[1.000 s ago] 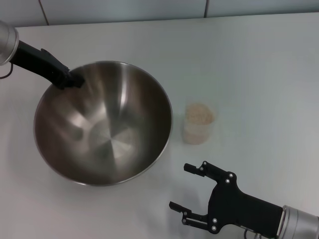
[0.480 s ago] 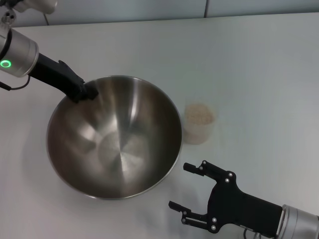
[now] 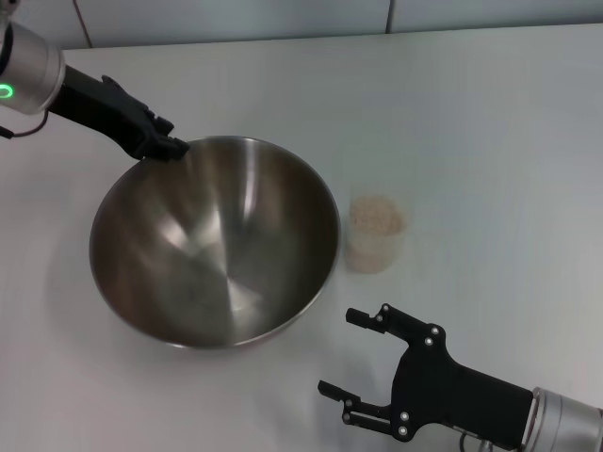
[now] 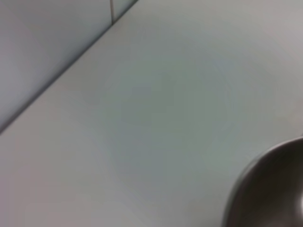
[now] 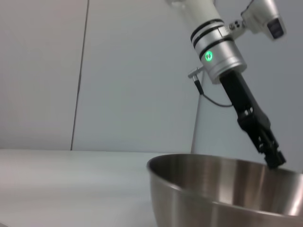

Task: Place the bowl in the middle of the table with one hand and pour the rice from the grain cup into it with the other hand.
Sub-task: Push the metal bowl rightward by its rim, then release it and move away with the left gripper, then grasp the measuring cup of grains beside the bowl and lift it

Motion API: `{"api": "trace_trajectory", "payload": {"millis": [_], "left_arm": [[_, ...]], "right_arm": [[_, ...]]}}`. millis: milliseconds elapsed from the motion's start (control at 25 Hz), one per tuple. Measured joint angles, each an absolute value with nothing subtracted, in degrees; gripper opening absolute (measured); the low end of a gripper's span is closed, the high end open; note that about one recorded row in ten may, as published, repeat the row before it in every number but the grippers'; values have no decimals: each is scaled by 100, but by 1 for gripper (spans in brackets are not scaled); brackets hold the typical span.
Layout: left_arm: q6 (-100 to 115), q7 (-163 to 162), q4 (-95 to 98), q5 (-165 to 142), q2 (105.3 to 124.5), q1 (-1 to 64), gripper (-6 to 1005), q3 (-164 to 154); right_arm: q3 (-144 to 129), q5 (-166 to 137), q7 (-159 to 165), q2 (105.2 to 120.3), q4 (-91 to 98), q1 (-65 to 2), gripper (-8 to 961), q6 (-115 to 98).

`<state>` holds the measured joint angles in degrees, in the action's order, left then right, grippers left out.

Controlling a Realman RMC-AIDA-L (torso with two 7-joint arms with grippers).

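- Since half a second ago the left gripper (image 3: 168, 146) has shifted up and slightly right in the head view, and the bowl (image 3: 215, 241) has shifted a little with it, sitting left of centre in that view.
- Its black fingertips meet the bowl's far-left rim; whether they pinch the rim or only touch it cannot be told.
- From the right wrist view the same gripper (image 5: 273, 159) comes down onto the bowl's (image 5: 227, 191) rim at the right edge of the frame.
- At the lower right corner of the left wrist view only a curved piece of the bowl (image 4: 272, 189) shows on the table (image 4: 156, 118).
- Right of the bowl, close but apart, the grain cup (image 3: 376, 234) stands upright with the rice (image 3: 377, 216) filling it near the brim.
- Spread wide at the lower right, the right gripper (image 3: 350, 363) has both fingers pointing left, below the cup and well apart from it.
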<state>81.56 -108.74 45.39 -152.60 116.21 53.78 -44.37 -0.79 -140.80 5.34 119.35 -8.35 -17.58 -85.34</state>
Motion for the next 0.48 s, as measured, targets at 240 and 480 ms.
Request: {"api": "trace_trajectory", "payload": {"millis": [240, 480], "left_arm": [[8496, -10871, 5066, -15053, 11604, 5281, 414, -4455], [8537, -10458, 7229, -14025, 11887, 4225, 537, -4720]], "right_arm": [[-79, -14080, 547, 11936, -835, -1773, 774, -8512], [-77, -14079, 551, 11947, -855, -1792, 773, -8500]]}}
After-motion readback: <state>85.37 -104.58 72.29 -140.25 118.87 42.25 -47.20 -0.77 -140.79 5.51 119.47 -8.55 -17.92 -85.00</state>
